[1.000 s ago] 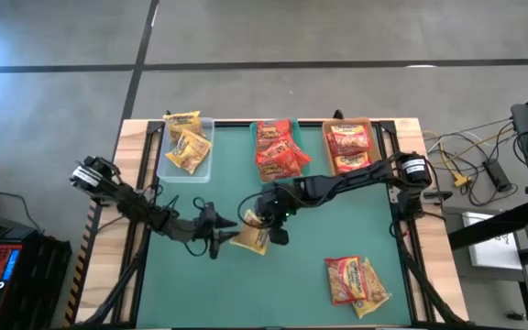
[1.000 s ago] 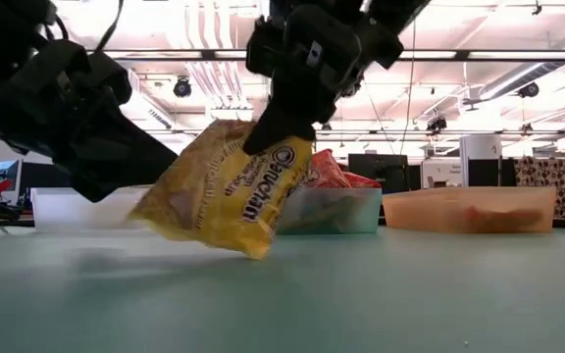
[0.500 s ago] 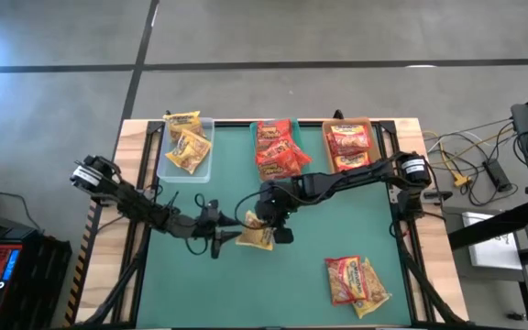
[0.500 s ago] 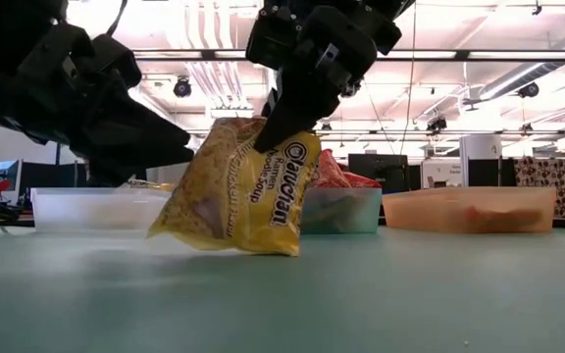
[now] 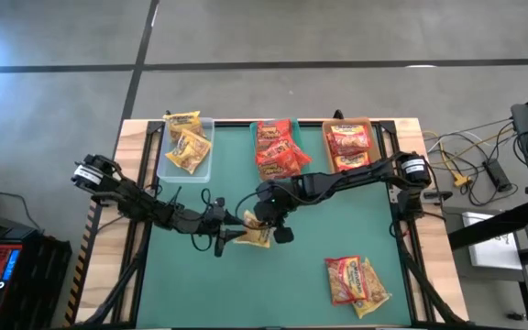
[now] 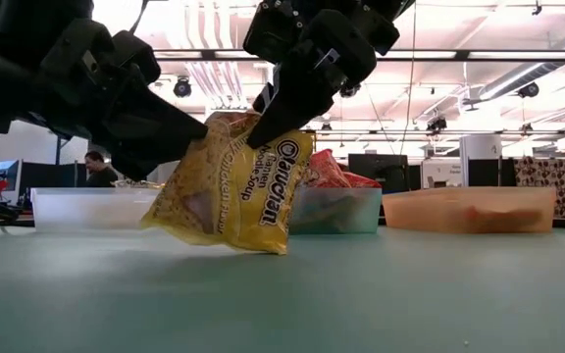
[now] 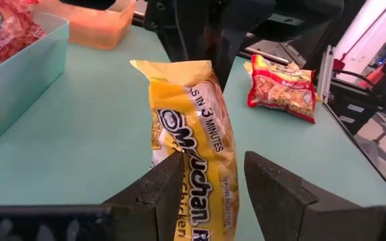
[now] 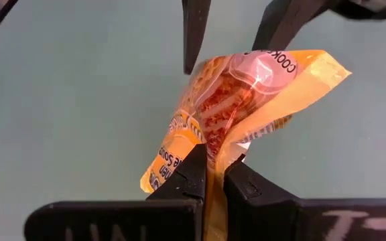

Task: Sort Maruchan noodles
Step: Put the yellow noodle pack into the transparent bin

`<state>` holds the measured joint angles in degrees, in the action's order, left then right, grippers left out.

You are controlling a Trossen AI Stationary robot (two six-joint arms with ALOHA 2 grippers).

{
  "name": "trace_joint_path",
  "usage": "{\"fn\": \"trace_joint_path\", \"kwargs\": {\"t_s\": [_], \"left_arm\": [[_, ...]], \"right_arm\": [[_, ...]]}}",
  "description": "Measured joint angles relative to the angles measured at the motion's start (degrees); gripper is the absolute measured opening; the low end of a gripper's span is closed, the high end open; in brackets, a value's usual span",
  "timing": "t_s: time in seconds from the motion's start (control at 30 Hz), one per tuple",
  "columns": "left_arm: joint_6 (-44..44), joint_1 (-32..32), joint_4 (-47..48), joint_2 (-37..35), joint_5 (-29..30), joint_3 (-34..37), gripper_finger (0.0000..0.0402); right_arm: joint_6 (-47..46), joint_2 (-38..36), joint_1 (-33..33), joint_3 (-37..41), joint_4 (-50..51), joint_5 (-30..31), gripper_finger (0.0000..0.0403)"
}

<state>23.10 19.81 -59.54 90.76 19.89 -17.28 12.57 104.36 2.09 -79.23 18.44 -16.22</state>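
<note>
Near the middle of the green table (image 5: 337,247), the right gripper (image 5: 262,217) is pinching the top edge of a yellow packet (image 5: 250,236), its jaws closed tight on the crinkled seal, as the right wrist view is showing. That packet (image 6: 231,181) is hanging tilted, its lower edge touching or just clearing the mat; which one cannot be told. From the other side, the left gripper (image 5: 224,235) is reaching in with its jaws parted; in the left wrist view its two fingers (image 7: 273,184) are straddling the packet's (image 7: 196,144) lower end, one finger lying against the wrapper, though a firm grip cannot be confirmed. Along the far edge, three trays are standing side by side: a clear tray (image 5: 167,170) holding yellow packets (image 5: 187,147), a teal tray (image 5: 253,128) holding red packets (image 5: 276,151), and a tan tray (image 5: 325,127) holding orange-red packets (image 5: 348,147). Toward the near right corner, two more packets (image 5: 357,280) are lying overlapped on the mat, well apart from both grippers. Behind the table, in the low view, a person (image 6: 94,169) is showing in the room.
</note>
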Motion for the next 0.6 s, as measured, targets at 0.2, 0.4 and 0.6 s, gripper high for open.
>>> {"fn": "trace_joint_path", "kwargs": {"t_s": [0.2,0.4,0.6], "left_arm": [[0.1,-0.2,0.0,0.0,-1.0,0.0,0.0143],[0.1,-0.5,-0.1,0.0,-1.0,0.0,0.0143],[-2.2,-0.6,-1.9,0.0,1.1,-0.9,0.0135]], "right_arm": [[5.2,0.0,0.0,-1.6,0.9,4.3,0.0008],[7.7,0.0,0.2,-4.7,0.6,4.3,0.0008],[7.5,0.0,0.9,-5.1,0.5,4.4,0.0008]]}}
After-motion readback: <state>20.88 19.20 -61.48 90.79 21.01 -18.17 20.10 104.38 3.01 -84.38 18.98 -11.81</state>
